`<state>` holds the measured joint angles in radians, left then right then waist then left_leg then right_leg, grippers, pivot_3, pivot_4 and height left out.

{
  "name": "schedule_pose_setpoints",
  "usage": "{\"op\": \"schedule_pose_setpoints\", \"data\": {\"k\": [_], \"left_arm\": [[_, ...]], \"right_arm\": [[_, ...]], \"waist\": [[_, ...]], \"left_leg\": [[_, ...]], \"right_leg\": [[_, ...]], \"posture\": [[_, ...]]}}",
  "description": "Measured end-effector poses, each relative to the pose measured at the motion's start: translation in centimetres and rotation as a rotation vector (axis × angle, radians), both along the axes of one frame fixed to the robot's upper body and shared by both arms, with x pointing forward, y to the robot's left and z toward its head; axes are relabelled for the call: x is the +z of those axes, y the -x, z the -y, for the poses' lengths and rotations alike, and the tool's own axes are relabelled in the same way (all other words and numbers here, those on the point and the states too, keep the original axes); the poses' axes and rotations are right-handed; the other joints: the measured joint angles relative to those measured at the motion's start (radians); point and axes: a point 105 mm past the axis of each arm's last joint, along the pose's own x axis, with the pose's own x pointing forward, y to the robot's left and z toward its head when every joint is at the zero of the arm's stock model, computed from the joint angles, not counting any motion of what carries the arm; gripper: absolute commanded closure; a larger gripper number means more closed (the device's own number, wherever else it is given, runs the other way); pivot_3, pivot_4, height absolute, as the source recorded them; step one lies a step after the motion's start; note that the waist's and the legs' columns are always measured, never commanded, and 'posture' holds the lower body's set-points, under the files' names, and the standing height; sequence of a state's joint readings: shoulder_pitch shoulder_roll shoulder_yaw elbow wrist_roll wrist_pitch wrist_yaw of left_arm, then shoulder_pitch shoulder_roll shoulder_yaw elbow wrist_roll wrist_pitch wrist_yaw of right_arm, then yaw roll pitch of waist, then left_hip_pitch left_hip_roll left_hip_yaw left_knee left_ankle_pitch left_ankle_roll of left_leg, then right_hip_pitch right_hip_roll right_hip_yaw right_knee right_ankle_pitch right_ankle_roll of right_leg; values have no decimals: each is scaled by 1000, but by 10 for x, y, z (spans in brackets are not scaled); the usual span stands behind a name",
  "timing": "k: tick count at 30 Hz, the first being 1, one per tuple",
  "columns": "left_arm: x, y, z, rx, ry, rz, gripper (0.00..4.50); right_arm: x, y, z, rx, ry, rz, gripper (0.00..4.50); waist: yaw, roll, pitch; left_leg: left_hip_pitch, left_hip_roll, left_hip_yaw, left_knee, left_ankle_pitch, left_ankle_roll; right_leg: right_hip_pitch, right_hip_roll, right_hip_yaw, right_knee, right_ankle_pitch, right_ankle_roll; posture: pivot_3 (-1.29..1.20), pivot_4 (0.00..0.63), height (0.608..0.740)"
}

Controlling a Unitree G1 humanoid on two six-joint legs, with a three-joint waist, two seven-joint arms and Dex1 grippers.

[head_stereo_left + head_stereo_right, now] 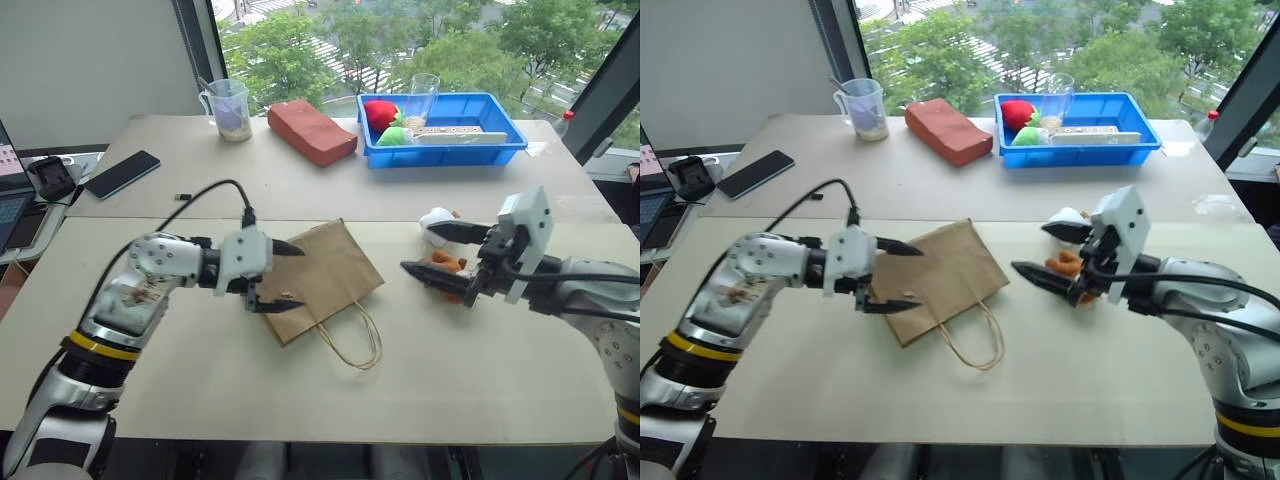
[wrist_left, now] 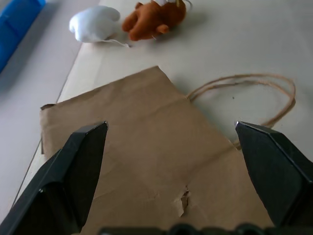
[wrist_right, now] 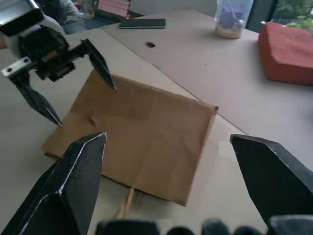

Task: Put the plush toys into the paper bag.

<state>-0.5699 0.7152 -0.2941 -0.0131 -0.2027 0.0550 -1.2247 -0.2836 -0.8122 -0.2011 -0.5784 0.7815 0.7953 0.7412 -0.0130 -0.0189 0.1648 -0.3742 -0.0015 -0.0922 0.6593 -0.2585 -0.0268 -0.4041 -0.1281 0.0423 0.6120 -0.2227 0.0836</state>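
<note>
both grippers hover low over the near beige table [image 1: 200, 380], nearer the camera than anything else on it. the left gripper [image 1: 284, 276] has its two black fingers spread wide and grasps nothing; it points toward the robot's right, over the left edge of the paper bag [image 1: 318, 277]. that brown bag lies flat on the table, its twisted cord handles [image 1: 352, 340] trailing off the near end toward the robot, and a small tear shows in the paper close to the left fingers. the right gripper [image 1: 432, 250] is likewise spread wide and empty, aimed leftward toward the bag. just behind its fingers sit the plush toys, side by side and touching the table: the white plush [image 1: 436, 220] farther away and the brown-orange monkey [image 1: 446, 265] nearer, both a little to the right of the bag. on the far table stand a blue tray [image 1: 500, 130] holding a red plush [image 1: 380, 113] and a green plush [image 1: 393, 136], a reddish-brown block [image 1: 311, 131], a measuring cup [image 1: 230, 108] and a phone [image 1: 122, 173].
</note>
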Motion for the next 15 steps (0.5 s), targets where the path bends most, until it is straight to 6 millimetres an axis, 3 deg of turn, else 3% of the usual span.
{"op": "schedule_pose_setpoints", "data": {"k": [4, 15], "left_arm": [[-16, -3, 10, -71, -37, 24, 40], [-29, -9, 24, -151, -109, 96, 40]], "right_arm": [[-7, 13, -7, 39, 26, -31, 0], [-19, 15, -4, -26, 23, -58, 0]], "waist": [[6, 0, 0], [0, 0, 0]], "left_leg": [[-2, 0, -1, 1, 0, 0], [-1, 0, -2, 1, 0, 0]], "right_leg": [[0, 0, 0, 0, 0, 0], [0, 0, -1, 1, 0, 0]], "posture": [[0, 150, 740], [0, 150, 740]]}}
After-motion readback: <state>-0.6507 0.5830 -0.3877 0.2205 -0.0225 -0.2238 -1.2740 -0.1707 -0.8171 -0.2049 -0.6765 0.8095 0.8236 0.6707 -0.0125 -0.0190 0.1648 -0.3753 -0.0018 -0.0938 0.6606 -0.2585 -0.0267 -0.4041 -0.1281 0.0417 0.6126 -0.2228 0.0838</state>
